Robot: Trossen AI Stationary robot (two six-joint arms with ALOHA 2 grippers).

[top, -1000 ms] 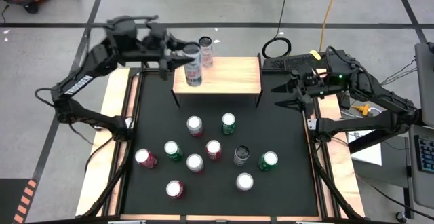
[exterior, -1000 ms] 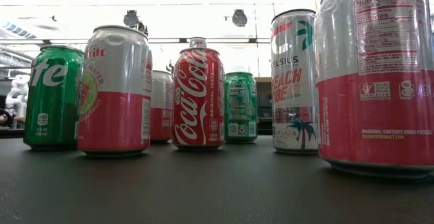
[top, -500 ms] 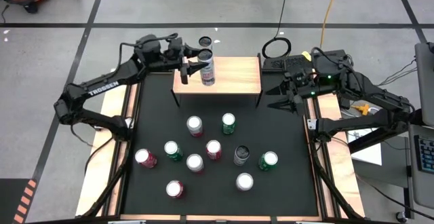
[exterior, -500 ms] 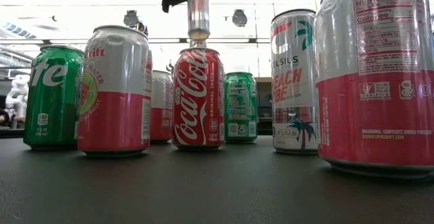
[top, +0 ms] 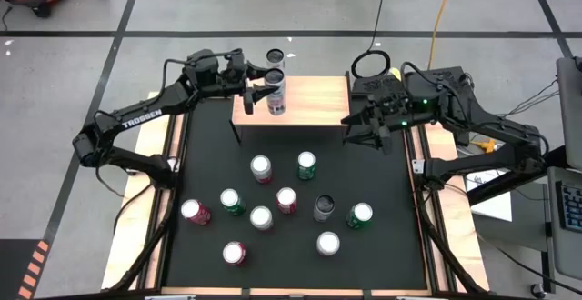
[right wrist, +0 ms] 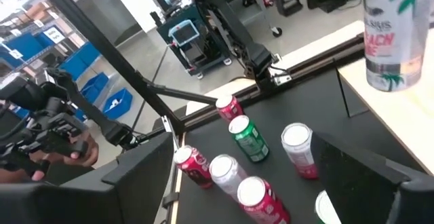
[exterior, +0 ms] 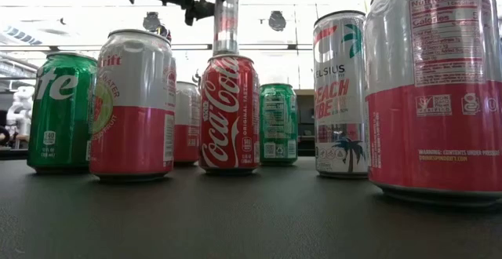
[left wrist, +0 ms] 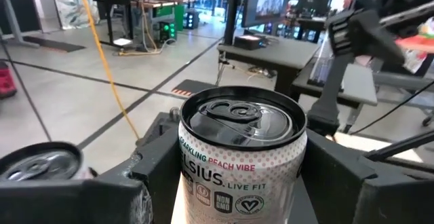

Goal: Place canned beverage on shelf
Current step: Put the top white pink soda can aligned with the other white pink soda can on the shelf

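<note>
A Celsius can [right wrist: 391, 37] stands upright on the light-wood shelf [right wrist: 400, 119]. Ten cans cluster on the black tabletop [right wrist: 298, 108] beyond the shelf edge.

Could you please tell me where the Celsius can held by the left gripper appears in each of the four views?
High view: Celsius can upright at the shelf's left part, in the left gripper.
Low view: top centre, above the Coca-Cola can.
Left wrist view: centre, between the fingers.
Right wrist view: top right corner, over the shelf.
Shared landmark: the shelf.
</note>
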